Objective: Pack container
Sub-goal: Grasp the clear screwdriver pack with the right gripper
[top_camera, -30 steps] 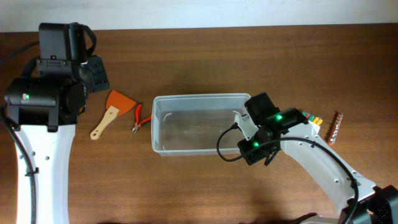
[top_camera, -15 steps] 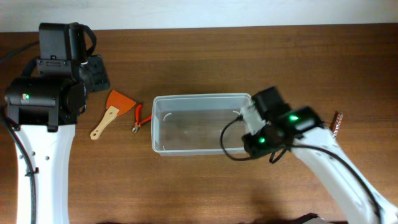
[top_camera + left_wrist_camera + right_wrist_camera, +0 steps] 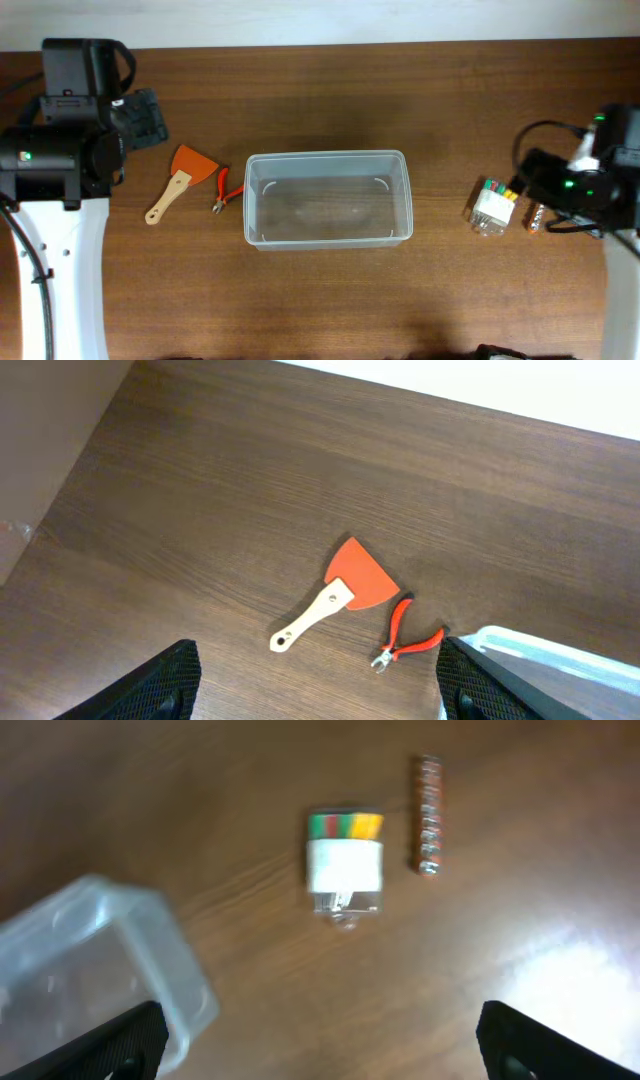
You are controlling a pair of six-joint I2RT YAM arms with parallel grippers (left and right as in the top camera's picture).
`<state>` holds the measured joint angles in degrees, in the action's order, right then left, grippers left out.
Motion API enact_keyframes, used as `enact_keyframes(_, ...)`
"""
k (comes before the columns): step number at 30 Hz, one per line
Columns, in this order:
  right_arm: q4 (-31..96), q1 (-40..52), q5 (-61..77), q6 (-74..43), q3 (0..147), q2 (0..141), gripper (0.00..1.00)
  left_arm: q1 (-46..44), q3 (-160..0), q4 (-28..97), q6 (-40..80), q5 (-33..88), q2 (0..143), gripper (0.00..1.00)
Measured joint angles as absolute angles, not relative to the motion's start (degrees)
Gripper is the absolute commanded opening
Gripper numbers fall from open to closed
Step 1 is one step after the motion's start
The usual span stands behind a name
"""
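The container (image 3: 328,198), a clear rectangular tub, stands mid-table with nothing visible inside; its corner shows in the left wrist view (image 3: 560,660) and the right wrist view (image 3: 90,970). My left gripper (image 3: 138,115) hovers at the far left, above and behind an orange scraper (image 3: 335,595) and red pliers (image 3: 408,643). It is open (image 3: 320,695) with nothing between its fingers. My right gripper (image 3: 545,185) hangs at the right edge, open wide (image 3: 325,1050) and empty. It is above a small clear box with coloured tips (image 3: 345,870) and a brown beaded stick (image 3: 430,815).
The orange scraper (image 3: 180,178) with its wooden handle and the red pliers (image 3: 224,190) lie just left of the tub. The small clear box (image 3: 493,207) lies right of it, and my right arm partly covers the stick (image 3: 537,215). The pale back table edge (image 3: 470,385) runs behind.
My right arm swung away from the tub's right end to the far right and its jaws opened wide. My left arm shifted slightly left and its jaws widened. The tub stayed put.
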<state>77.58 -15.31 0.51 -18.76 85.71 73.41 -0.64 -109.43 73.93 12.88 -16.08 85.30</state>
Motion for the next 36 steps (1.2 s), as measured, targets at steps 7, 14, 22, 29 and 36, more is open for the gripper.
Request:
enact_keyframes(7,73.0,-18.4,1.8,-23.7,80.5,81.4,0.99,-0.5,-109.4,71.5,12.9,-16.0,85.3,0.78)
enact_keyframes(14,66.1,-18.4,2.5,-26.2,79.2,94.8,0.99,-0.5,-109.4,71.6,12.9,-16.0,85.3,0.78)
enact_keyframes(22,61.5,-18.4,4.4,-26.8,79.2,105.3,0.99,-0.5,-109.4,72.7,12.9,-15.9,85.3,0.78)
enact_keyframes(29,59.2,-18.4,5.3,-26.0,79.2,111.7,0.98,-0.5,-109.4,72.7,12.9,-15.4,85.3,0.78)
enact_keyframes(36,56.2,-18.4,5.5,-24.8,79.2,115.4,0.99,-0.5,-109.4,72.7,12.9,-14.8,85.3,0.78)
